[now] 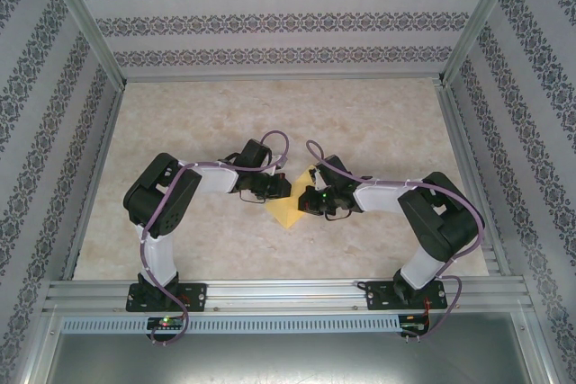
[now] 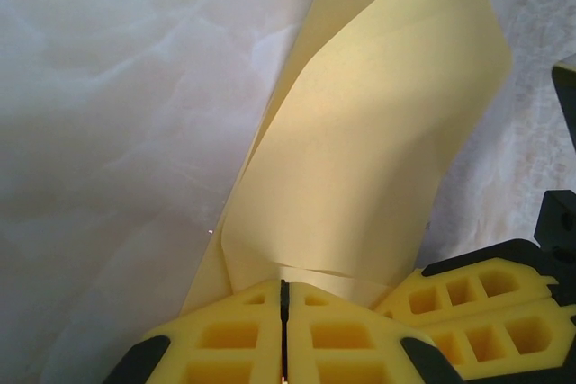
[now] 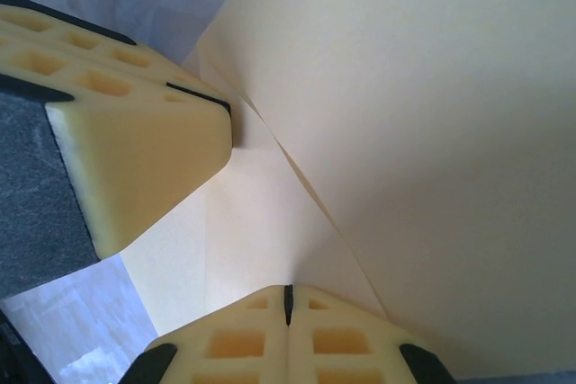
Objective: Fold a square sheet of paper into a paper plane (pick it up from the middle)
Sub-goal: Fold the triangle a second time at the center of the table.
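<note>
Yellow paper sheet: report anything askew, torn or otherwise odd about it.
The thin mustard-yellow paper sheet is not flat: pinched by the left pincer and right pincer, it stands up in loose, uneven flaps whose layers gape apart. No tear shows.

**Top view.** The left gripper (image 1: 281,188) and right gripper (image 1: 310,201) overlap the square sheet of paper (image 1: 286,213) and hide its middle. Their fingertips are too small to resolve.

**Left wrist view.** The sheet's upper edges are cut off by the top of the frame. Its lower end is hidden behind the closed yellow fingers (image 2: 234,339), which are cropped at the bottom edge.

**Right wrist view.** The sheet runs off the top and right edges. The lower end of the crease is lost behind the outer slope of the right-hand finger. The table (image 3: 90,330) is blurred.
</note>
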`<state>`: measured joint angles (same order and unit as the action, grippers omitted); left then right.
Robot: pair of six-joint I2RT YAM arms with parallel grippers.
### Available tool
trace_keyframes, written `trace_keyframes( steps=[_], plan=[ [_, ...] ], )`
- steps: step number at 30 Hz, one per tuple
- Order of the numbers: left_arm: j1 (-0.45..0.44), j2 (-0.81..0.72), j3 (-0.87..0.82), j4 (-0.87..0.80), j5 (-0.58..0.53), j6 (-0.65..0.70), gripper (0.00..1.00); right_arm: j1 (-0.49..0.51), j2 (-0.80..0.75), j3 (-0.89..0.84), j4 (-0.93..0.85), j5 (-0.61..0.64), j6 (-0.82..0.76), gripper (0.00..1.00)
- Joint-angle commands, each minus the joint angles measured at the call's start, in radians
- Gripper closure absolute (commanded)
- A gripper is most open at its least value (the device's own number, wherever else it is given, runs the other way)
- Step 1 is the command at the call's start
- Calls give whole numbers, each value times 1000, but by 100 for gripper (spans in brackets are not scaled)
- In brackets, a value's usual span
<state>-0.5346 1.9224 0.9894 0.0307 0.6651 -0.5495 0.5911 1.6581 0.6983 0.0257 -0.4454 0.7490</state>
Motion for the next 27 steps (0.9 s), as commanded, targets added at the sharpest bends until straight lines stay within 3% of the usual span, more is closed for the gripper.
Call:
trace_keyframes(
  steps=[1,17,27],
  plan=[
    [23,20,8,-155,-111,20,89,-5,23,-28,-122,89,-53,97],
    [57,11,147,-215,-110,28,86,-2,33,-37,-122,67,-80,97],
    [16,-203,-43,-134,-37,-87,86,-1,12,-27,-101,30,-75,97]
  ],
)
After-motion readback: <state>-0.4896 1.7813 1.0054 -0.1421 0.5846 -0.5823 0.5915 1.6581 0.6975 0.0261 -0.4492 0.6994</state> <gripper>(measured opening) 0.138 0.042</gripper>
